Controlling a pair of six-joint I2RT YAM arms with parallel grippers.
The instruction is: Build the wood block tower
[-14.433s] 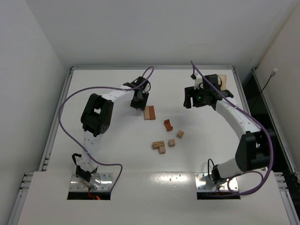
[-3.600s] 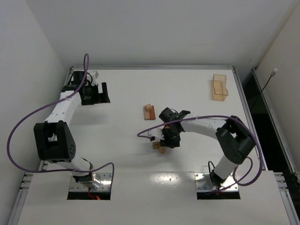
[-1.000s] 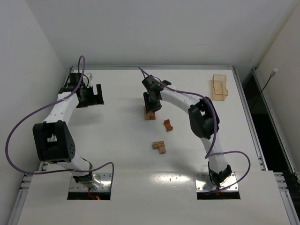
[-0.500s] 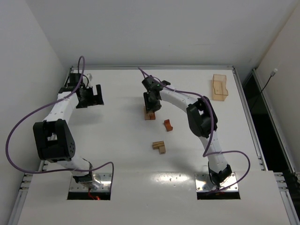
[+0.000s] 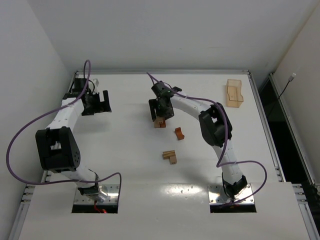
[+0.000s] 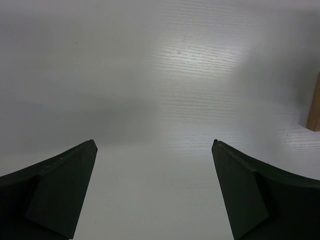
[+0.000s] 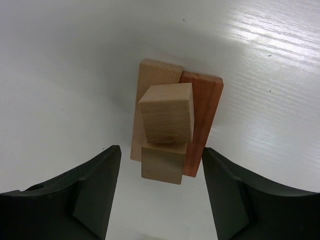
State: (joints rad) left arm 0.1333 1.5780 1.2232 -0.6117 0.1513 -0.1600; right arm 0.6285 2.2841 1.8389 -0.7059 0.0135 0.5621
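Observation:
The tower (image 7: 172,125) stands mid-table: a tan bar and a reddish-brown bar lie side by side, with two tan cubes stacked on them, the upper one (image 7: 167,113) slightly askew. In the top view the tower (image 5: 159,122) shows just below my right gripper (image 5: 161,111). That right gripper (image 7: 161,149) is open, a finger on each side of the stack and touching nothing. More wood blocks lie loose: a reddish notched piece (image 5: 179,133) and a tan cluster (image 5: 170,156). My left gripper (image 5: 102,102) hovers open and empty at the far left, over bare table (image 6: 154,142).
A shallow light-wood tray (image 5: 233,93) sits at the back right. A wooden piece's edge (image 6: 314,107) shows at the right border of the left wrist view. The right arm's purple cable (image 5: 195,100) arcs over the table's middle.
The right gripper's jaws have spread apart over the tower, letting go of the top cube, which stays on the stack. The left arm has risen and moved left, and its gripper has opened.

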